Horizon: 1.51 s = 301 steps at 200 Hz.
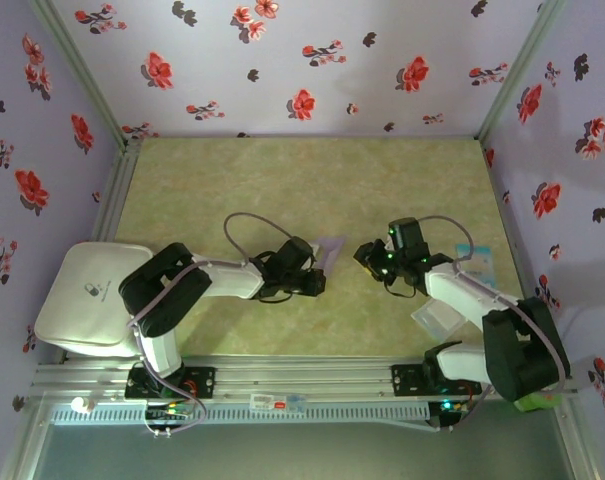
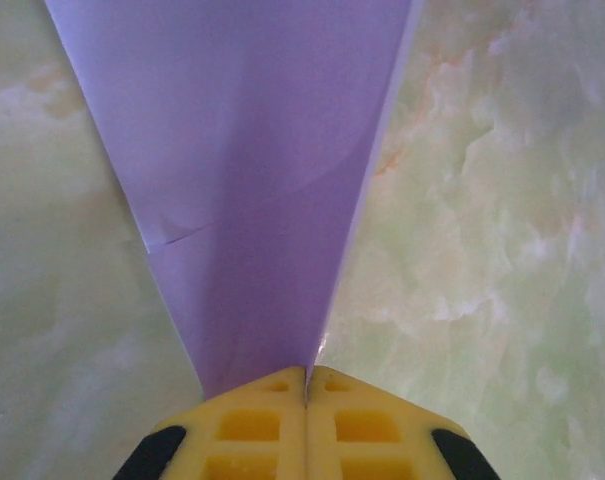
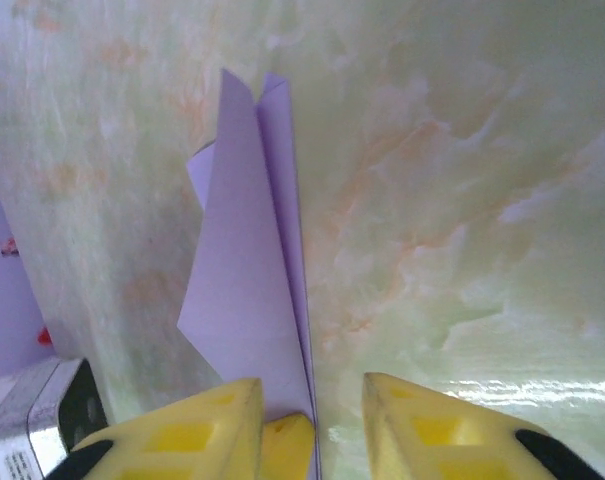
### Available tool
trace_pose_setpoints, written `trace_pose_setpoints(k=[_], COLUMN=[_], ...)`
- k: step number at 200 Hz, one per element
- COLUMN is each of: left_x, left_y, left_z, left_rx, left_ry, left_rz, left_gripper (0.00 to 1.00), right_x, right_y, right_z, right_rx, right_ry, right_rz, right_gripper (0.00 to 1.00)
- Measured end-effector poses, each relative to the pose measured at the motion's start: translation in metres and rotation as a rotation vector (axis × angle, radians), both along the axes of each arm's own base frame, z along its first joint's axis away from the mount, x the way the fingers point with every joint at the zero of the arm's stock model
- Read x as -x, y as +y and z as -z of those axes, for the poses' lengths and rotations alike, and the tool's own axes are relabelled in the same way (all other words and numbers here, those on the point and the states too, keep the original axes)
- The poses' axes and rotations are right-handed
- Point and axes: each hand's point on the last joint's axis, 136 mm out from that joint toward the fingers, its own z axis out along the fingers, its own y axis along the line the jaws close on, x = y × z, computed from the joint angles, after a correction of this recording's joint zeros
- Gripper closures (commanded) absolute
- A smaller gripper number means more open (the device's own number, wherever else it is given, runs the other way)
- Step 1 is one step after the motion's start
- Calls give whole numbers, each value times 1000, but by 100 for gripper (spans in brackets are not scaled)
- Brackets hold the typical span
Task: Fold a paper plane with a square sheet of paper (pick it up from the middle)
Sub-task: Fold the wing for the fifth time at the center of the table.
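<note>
paper plane (image 1: pixel 332 248), a folded lavender wedge, reaches mostly toward the back from the left gripper (image 2: pixel 307 378), whose fingers are pinched tight on its narrow tip. its long axis runs straight away from that gripper. further right of it the right gripper (image 3: pixel 312 395) faces back with jaws partly apart, one folded edge lying unclamped beyond the empty gap, so closing there looks like the coming move.
</note>
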Motion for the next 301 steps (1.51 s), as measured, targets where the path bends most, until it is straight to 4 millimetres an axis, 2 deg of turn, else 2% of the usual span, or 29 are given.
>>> trace_pose_setpoints(k=[15, 42, 68, 117, 158, 232, 301], left_x=[1, 3, 4, 5, 10, 15, 16], left_y=[0, -2, -2, -1, 1, 4, 5], left_z=[0, -1, 1, -1, -2, -2, -2], left_rx=[28, 68, 110, 174, 231, 272, 274], left_ry=[20, 51, 85, 117, 152, 176, 189], left_rz=[-4, -8, -14, -24, -22, -17, -13], left_gripper=[100, 100, 100, 100, 100, 100, 100], right_x=[-1, -2, -3, 4, 3, -3, -4], right_y=[7, 20, 34, 54, 73, 78, 78], right_z=[1, -1, 0, 25, 22, 34, 35], right_rx=[-20, -50, -77, -94, -139, -132, -121], right_ry=[-9, -35, -52, -5, -30, -6, -19], right_rz=[-29, -69, -113, -182, -242, -248, -257], right_gripper=[88, 94, 96, 98, 98, 98, 97])
